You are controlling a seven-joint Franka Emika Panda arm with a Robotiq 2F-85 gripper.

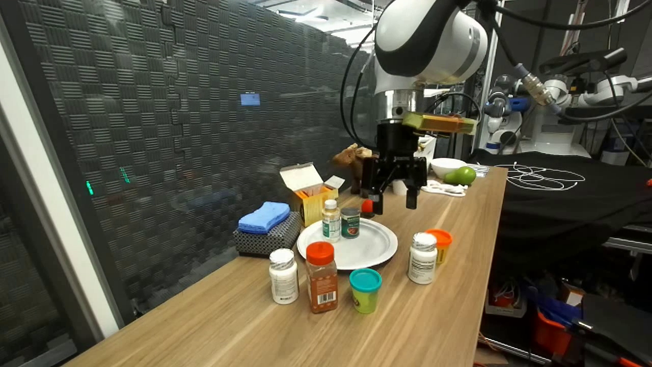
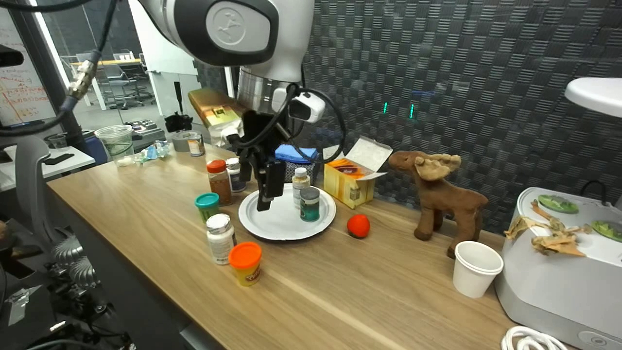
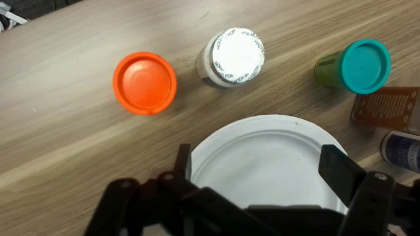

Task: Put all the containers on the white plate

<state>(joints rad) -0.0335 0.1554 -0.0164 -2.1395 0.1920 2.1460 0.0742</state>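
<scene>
Well, the black two-fingered robot claw (image 1: 394, 202) hung over the round white plate (image 1: 369, 252), its fingers (image 3: 339, 173) spread wide apart with only air between them; in the wrist view, bare plate showed between those fingers; two containers stood upright on the plate, side by side: a pale bottle with a white cap (image 1: 331, 228) and a short green can with a grey top (image 2: 309, 210); five more stood upright near it on the brown wooden table (image 2: 379, 291); a yellow tub with an orange lid (image 2: 246, 267) was near a white plastic bottle (image 1: 422, 263); a green tub with a teal lid (image 1: 365, 295) was near an orange-brown jar with a red lid (image 1: 322, 285); a white bottle with a dark blue label (image 3: 403, 152) stood just beside that jar, and I could not tell if they touched; a yellow carton box (image 2: 346, 185) with its flaps up stood by the plate; a flat blue block (image 1: 264, 217) lay on a dark bumpy box (image 1: 269, 238); a round red thing (image 2: 358, 225) sat near the plate.
</scene>
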